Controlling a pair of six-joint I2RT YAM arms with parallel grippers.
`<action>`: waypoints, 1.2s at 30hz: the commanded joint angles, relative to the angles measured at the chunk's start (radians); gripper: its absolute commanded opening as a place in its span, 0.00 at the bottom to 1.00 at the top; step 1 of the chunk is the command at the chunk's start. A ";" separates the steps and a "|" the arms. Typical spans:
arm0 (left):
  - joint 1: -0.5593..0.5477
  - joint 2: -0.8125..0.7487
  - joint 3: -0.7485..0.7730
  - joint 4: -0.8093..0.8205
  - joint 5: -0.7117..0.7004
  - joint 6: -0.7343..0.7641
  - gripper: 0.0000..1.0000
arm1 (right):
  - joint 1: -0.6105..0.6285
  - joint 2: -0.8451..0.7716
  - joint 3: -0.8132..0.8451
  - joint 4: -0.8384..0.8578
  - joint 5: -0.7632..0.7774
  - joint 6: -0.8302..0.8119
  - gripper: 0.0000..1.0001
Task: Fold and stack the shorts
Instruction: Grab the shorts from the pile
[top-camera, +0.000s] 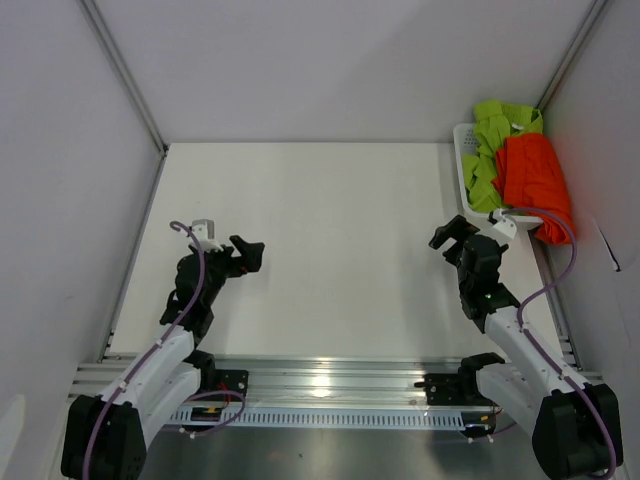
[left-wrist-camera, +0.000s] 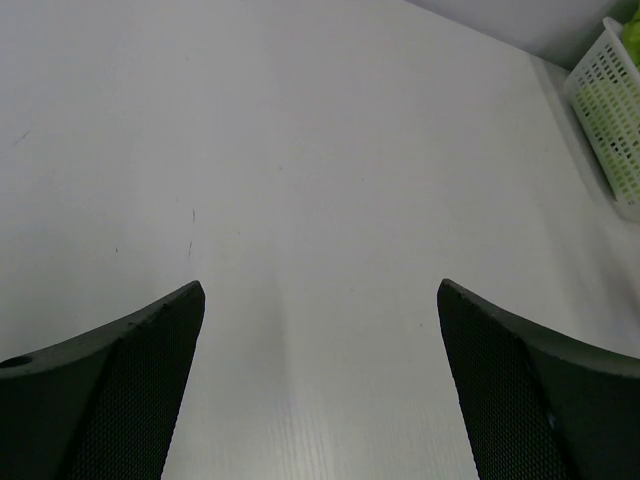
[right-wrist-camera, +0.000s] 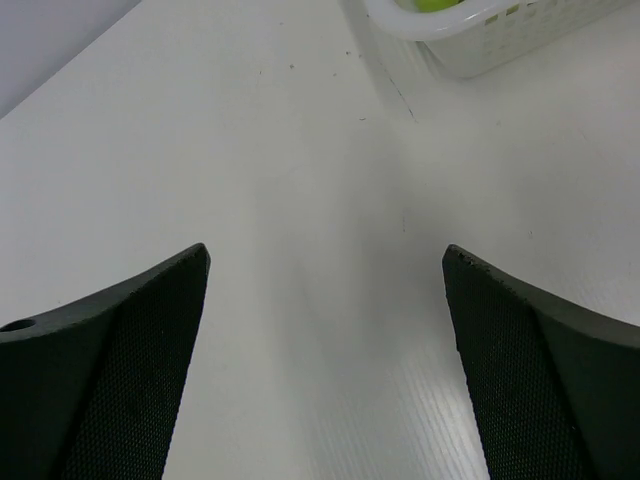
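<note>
The orange-red shorts (top-camera: 537, 180) and the lime green shorts (top-camera: 492, 150) lie bunched in the white mesh basket (top-camera: 464, 170) at the table's far right; the orange pair hangs over its right rim. A bit of green shows in the basket in the right wrist view (right-wrist-camera: 437, 4). My left gripper (top-camera: 250, 256) is open and empty above the bare table at the left. My right gripper (top-camera: 452, 236) is open and empty, just in front of the basket's near end. Both wrist views show wide-apart fingers (left-wrist-camera: 110, 390) (right-wrist-camera: 540, 370) over white table.
The basket also shows at the right edge of the left wrist view (left-wrist-camera: 612, 110) and at the top of the right wrist view (right-wrist-camera: 500, 35). White walls enclose the table on three sides. A metal rail (top-camera: 330, 385) runs along the near edge.
</note>
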 joint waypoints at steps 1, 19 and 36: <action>0.010 0.018 0.001 0.044 -0.015 -0.046 0.99 | 0.006 -0.016 0.029 0.014 0.058 0.023 0.99; 0.046 0.046 0.012 0.001 -0.037 -0.123 0.99 | -0.208 0.461 0.676 -0.379 0.095 -0.075 0.93; 0.035 0.063 0.003 0.021 0.010 -0.155 0.99 | -0.295 1.206 1.568 -0.623 0.302 -0.308 0.87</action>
